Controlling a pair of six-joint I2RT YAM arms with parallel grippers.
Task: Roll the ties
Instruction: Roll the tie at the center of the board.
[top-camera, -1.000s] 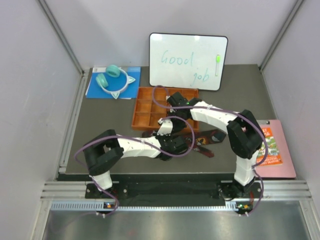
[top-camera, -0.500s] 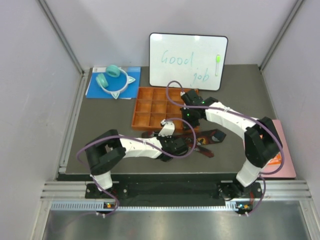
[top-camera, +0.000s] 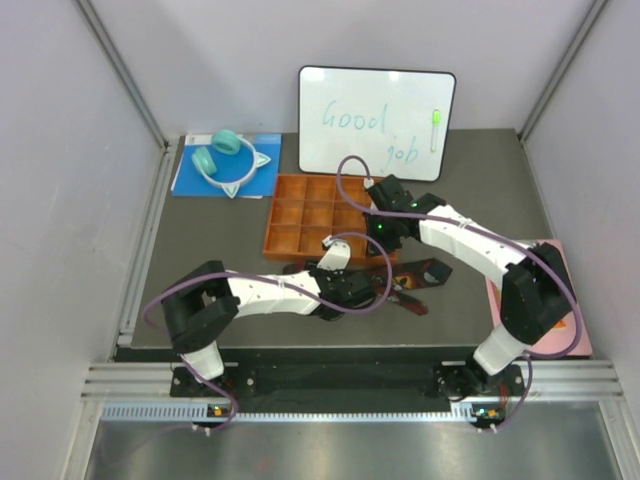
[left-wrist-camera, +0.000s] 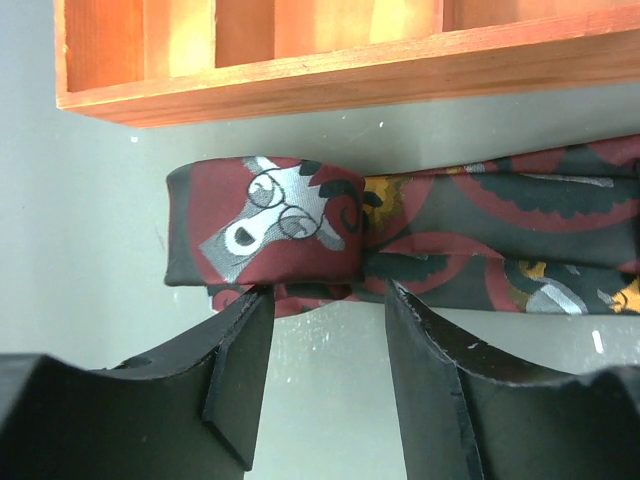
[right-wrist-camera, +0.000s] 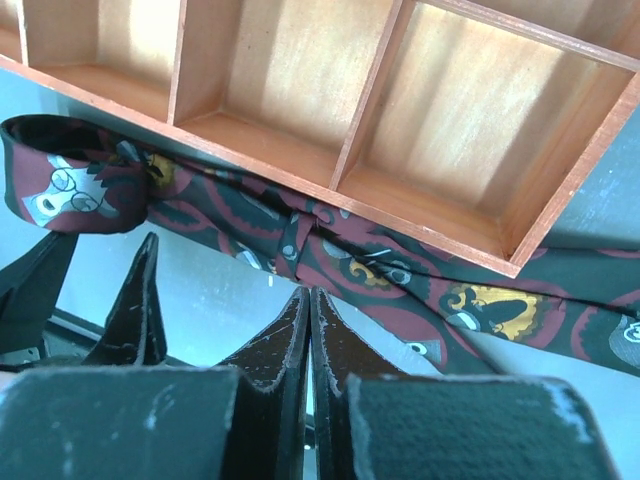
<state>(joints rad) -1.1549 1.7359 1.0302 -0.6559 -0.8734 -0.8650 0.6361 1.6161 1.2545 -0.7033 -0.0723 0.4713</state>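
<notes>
A dark maroon tie (top-camera: 420, 272) with a black, gold and silver pattern lies flat on the grey table along the front of the orange tray (top-camera: 300, 215). Its left end is curled over into a loose, open roll (left-wrist-camera: 265, 220); the rest (left-wrist-camera: 520, 235) runs off to the right. My left gripper (left-wrist-camera: 325, 300) is open just short of that roll, with only bare table between its fingers. In the top view the left gripper (top-camera: 322, 268) points toward the tray. My right gripper (right-wrist-camera: 308, 292) is shut on nothing, hovering near the tie's middle (right-wrist-camera: 340, 255), by the tray's front right cells (right-wrist-camera: 440, 120).
A whiteboard (top-camera: 376, 120) reading "Good job" leans at the back. Teal headphones (top-camera: 225, 155) lie on a blue book (top-camera: 190, 180) at the back left. A pink booklet (top-camera: 580, 342) sits at the right edge under the right arm's elbow.
My left gripper has opened and let go of the tie's curled end. The right arm has swung rightward, from over the tray's middle to its front right corner, still shut.
</notes>
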